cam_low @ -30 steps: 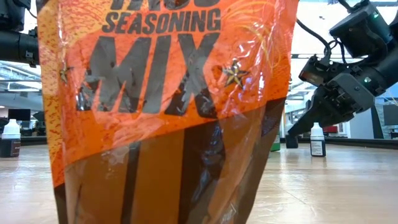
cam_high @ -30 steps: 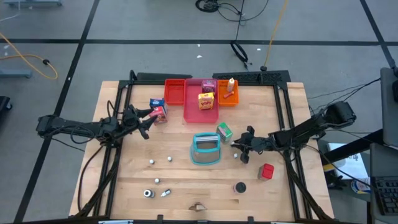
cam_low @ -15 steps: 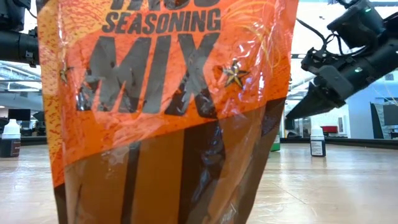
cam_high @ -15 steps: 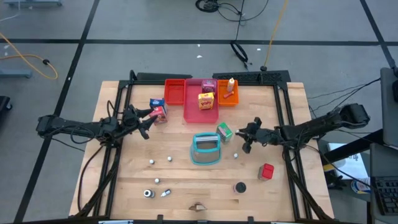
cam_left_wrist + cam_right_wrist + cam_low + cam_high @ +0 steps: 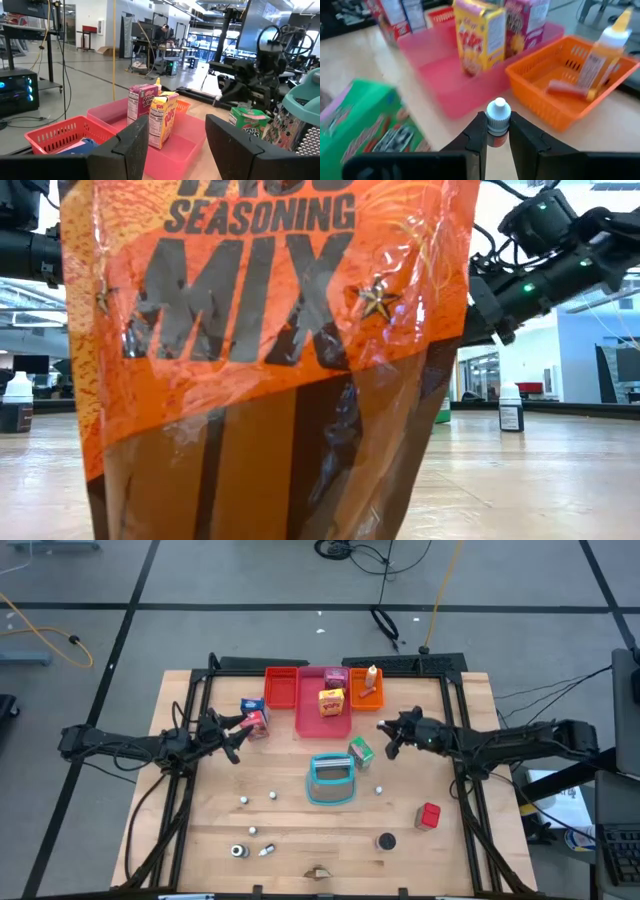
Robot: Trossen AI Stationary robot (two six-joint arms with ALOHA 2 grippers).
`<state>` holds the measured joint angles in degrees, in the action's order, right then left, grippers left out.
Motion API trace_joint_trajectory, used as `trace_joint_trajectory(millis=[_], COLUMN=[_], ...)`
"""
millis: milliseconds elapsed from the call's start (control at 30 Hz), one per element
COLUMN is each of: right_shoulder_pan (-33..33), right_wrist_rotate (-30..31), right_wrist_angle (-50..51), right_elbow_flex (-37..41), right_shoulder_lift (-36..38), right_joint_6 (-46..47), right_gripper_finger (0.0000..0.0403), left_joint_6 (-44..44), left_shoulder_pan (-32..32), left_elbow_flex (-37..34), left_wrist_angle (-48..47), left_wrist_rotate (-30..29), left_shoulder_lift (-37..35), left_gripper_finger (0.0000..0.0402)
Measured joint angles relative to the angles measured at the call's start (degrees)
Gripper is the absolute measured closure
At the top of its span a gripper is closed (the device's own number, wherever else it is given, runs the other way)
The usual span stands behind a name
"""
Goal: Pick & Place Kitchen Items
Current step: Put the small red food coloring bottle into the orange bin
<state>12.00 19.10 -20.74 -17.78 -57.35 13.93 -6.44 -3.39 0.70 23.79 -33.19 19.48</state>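
My right gripper (image 5: 387,730) is shut on a small white-capped bottle (image 5: 498,110), above the table between the green carton (image 5: 360,751) and the orange tray (image 5: 367,690). The orange tray holds a yellow-tipped bottle (image 5: 600,55). A yellow carton (image 5: 480,37) and a pink carton (image 5: 527,22) stand in the pink tray (image 5: 322,718). My left gripper (image 5: 235,735) is open and empty, beside the red-blue carton (image 5: 255,718). A red cube (image 5: 429,815) lies at the near right. My right gripper pinches the small bottle between its two fingers, on its body just below the white cap (image 5: 496,136). The fingers come from the table's right side. The cap (image 5: 498,109) stands out past the fingertips. The bottle is lifted clear of the table.
The teal basket (image 5: 330,780) stands mid-table. The red tray (image 5: 281,687) is at the far edge. Small balls (image 5: 243,800) and caps (image 5: 386,840) lie on the near half. A taco seasoning packet (image 5: 270,350) at the near edge fills most of the low view.
My right gripper has gone up and toward the table's far edge, from beside the teal basket to a spot near the orange tray, staying shut.
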Motion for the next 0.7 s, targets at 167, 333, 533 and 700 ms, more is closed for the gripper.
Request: trace_joint_trajectory(millis=[167,333,533,700], right_shoulder_pan=[5.89,11.38,16.19,19.22], right_wrist_rotate=[-2.82,-3.9,-9.36,-11.64], right_wrist_angle=[0.0,-0.06,-3.93,-5.74], right_elbow_flex=[-2.47,-4.35,-6.68,-9.21], right_shoulder_lift=[-0.9,-2.87,-9.0,-14.73], right_joint_6=[-2.64,-4.46,-5.4,-5.85], right_gripper_finger=[0.0353,0.0353,0.0353,0.0353], left_joint_6=[0.15,0.12,0.15,0.09], left_shoulder_pan=[0.01,-0.01,0.01,-0.01], left_elbow_flex=[-0.01,-0.01,-0.01,-0.01], left_wrist_angle=[0.0,0.0,0.0,0.0], left_wrist_rotate=[-0.85,-1.42,-1.42,-1.44], left_shoulder_lift=[-0.01,0.0,0.01,0.0], left_gripper_finger=[0.0204,0.0204,0.0204,0.0204])
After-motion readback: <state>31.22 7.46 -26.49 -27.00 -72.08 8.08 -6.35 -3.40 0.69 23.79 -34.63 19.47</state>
